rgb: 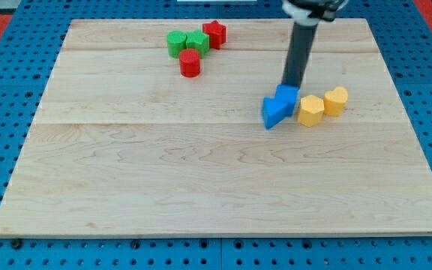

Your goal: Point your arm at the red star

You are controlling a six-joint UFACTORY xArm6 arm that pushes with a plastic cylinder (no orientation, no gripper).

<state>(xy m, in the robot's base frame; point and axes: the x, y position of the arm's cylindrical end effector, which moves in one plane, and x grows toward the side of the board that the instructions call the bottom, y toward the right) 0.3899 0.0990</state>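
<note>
In the camera view, we see the red star (214, 34) near the top edge of the wooden counter (201, 187), a little left of that edge's middle. It is a small, bright red block with a notched, star-like outline, and its top face is lighter than its sides. It touches a green block (197, 41) on its left, which in turn touches another green block (176, 43); their exact shapes are hard to tell. A red cylinder (190, 63) sits just below the green pair.

We carry no pincer, only a dark rod, so there is no opening to report. My tip (292, 85) rests well apart from the red star, toward the right edge, down behind a blue block (288, 96). A blue triangular block (275, 112) adjoins it, with a yellow hexagonal block (310, 109) and a yellow heart-like block (336, 100) just to the right
</note>
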